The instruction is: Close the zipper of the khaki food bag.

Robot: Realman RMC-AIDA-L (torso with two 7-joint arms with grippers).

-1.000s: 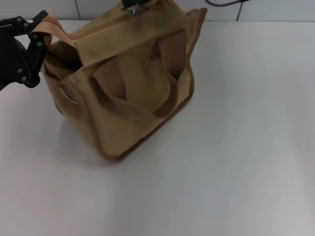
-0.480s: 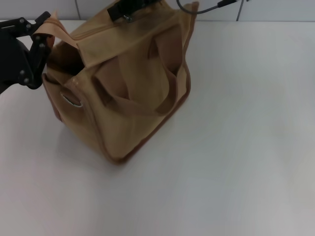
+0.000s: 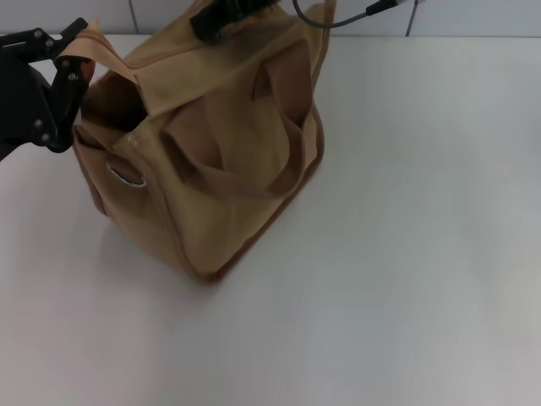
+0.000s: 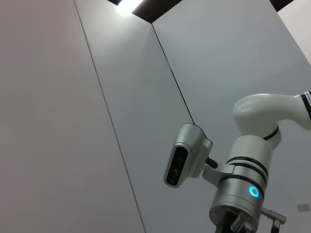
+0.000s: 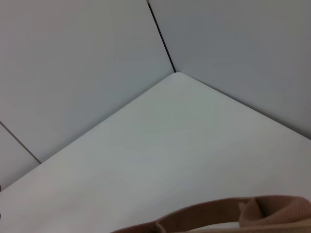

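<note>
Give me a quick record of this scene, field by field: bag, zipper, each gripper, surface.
bag: khaki food bag upright on the white table, handles drooped on its near side
zipper: top still gaping at the bag's left end; pull not visible
left gripper: pinching the fabric tab at that left end
right gripper: at the bag's far top edge, jaws hidden
</note>
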